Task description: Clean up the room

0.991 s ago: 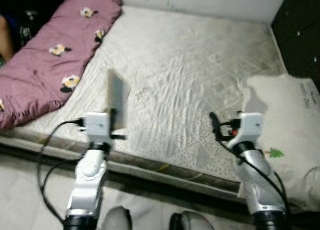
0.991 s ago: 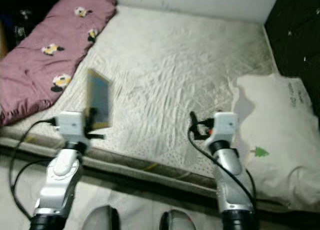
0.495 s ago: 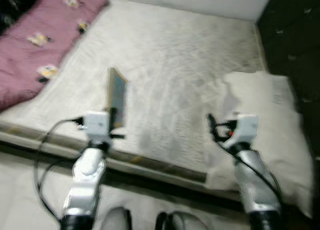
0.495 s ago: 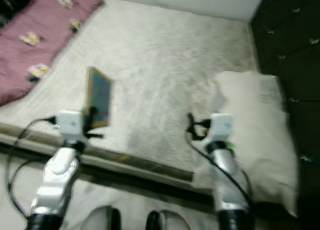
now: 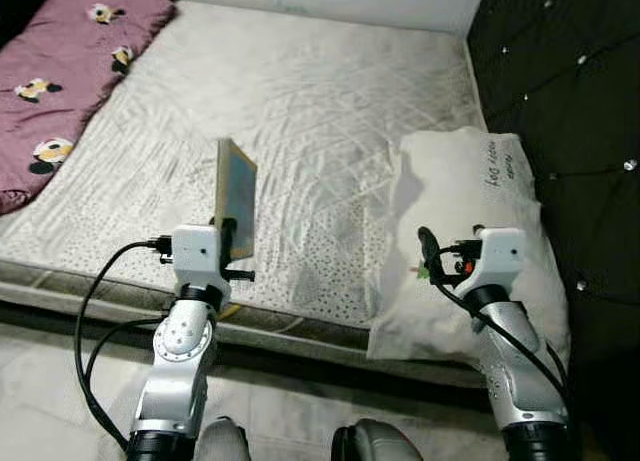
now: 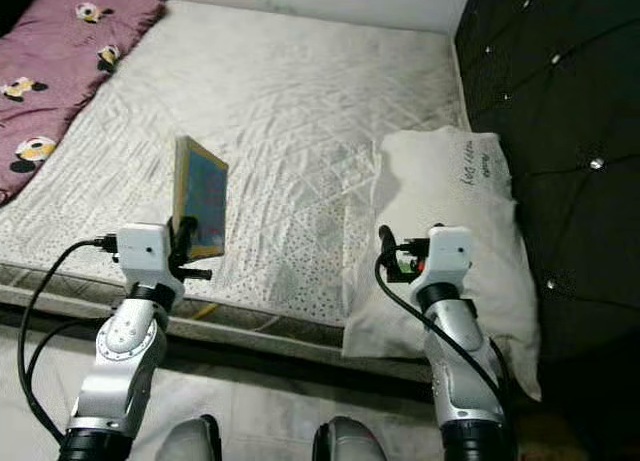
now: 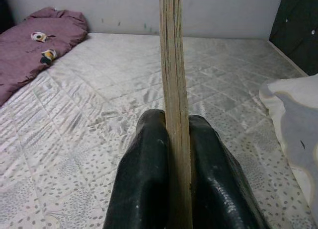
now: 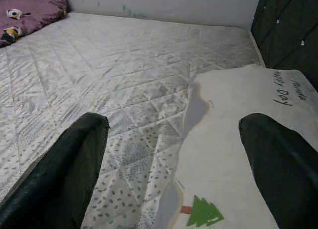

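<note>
A thin book (image 5: 235, 198) with a blue cover stands upright on its edge above the near side of the white mattress (image 5: 300, 101). My left gripper (image 7: 175, 139) is shut on the book's lower edge (image 7: 174, 90). My right gripper (image 5: 428, 251) is open and holds nothing. It hovers over the near end of a white pillow (image 5: 470, 211) printed with a small green tree (image 8: 203, 211). The pillow lies on the mattress's right side.
A mauve quilt (image 5: 70, 71) with cartoon prints lies along the mattress's far left. A black tufted headboard (image 5: 570, 91) rises to the right. Pale wall runs behind the bed. The floor (image 5: 60, 381) and my two feet sit below the mattress edge.
The whole view has swung to the right, so the quilt has slid left and the pillow and headboard have come in. The left gripper still holds the book upright.
</note>
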`<state>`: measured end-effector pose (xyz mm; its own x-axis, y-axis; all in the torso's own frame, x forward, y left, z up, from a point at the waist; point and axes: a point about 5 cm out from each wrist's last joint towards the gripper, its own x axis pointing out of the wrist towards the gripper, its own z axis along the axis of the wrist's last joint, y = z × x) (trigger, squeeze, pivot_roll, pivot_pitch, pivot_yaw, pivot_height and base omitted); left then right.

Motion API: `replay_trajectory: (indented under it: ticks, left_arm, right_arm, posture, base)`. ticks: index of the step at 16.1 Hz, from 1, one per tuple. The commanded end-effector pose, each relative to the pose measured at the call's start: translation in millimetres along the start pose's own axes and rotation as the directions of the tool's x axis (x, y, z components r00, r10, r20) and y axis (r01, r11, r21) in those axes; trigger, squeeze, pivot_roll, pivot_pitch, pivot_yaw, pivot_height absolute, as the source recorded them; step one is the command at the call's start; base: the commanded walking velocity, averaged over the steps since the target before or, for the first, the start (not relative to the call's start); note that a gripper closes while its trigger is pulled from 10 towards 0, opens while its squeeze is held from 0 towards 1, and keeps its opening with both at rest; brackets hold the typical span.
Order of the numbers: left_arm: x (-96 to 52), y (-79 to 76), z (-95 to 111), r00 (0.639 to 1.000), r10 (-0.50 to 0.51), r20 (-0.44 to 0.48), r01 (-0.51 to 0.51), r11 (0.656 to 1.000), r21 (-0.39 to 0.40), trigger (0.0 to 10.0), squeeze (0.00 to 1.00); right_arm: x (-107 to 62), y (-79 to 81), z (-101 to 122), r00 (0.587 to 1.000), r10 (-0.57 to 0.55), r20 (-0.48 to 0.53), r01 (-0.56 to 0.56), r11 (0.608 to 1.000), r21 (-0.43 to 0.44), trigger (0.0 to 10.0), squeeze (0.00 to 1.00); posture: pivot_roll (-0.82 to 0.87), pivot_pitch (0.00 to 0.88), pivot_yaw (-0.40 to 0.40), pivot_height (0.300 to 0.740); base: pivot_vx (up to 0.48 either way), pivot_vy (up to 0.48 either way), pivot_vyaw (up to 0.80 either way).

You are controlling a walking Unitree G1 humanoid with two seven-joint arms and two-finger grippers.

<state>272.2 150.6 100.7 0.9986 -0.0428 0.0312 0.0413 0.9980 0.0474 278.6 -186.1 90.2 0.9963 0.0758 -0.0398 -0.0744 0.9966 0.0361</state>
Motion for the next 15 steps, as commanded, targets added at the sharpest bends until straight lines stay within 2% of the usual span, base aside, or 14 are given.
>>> replay_trajectory:
  ticks: [1,9,10,11,14,15]
  left_arm:
    - [1.5,3.7,9.1,0.999,0.008,0.046,-0.008,1.000,0.006,10.0,0.00]
    - [1.5,3.7,9.1,0.999,0.008,0.046,-0.008,1.000,0.006,10.0,0.00]
    - [0.4,0.5,9.5,0.998,-0.026,0.054,0.028,0.999,-0.032,10.0,0.00]
    - [-0.3,-0.1,9.4,0.998,-0.035,0.055,0.037,0.999,-0.037,10.0,0.00]
    - [-4.0,3.0,5.9,0.999,-0.026,0.045,0.028,0.999,-0.029,10.0,0.00]
    - [-5.0,3.4,6.2,0.998,-0.039,0.047,0.041,0.999,-0.033,10.0,0.00]
  right_arm:
    - [0.7,1.5,2.3,1.000,0.000,0.008,0.000,1.000,0.000,10.0,0.00]
    - [0.7,1.5,2.3,1.000,0.000,0.008,0.000,1.000,0.000,10.0,0.00]
    - [1.1,-0.6,0.3,1.000,-0.005,-0.007,0.005,1.000,0.003,10.0,0.00]
    - [1.1,-1.0,0.4,1.000,-0.005,-0.005,0.005,1.000,0.002,10.0,0.00]
    - [0.6,-1.2,0.4,1.000,-0.003,-0.005,0.003,1.000,-0.001,10.0,0.00]
    - [0.4,-0.7,-0.7,1.000,-0.003,-0.010,0.003,1.000,0.002,10.0,0.00]
  posture:
    - [-0.01,0.131,-0.049,0.740]
    - [-0.01,0.131,-0.049,0.740]
    - [-0.02,0.130,-0.056,0.740]
    - [-0.02,0.130,-0.056,0.740]
    - [-0.01,0.131,-0.055,0.740]
    - [-0.01,0.131,-0.055,0.740]
  base:
    - [0.000,0.000,0.00]
    - [0.000,0.000,0.00]
    - [0.000,0.000,-0.80]
    - [0.000,0.000,-0.80]
    - [0.000,0.000,0.00]
    - [0.000,0.000,-0.73]
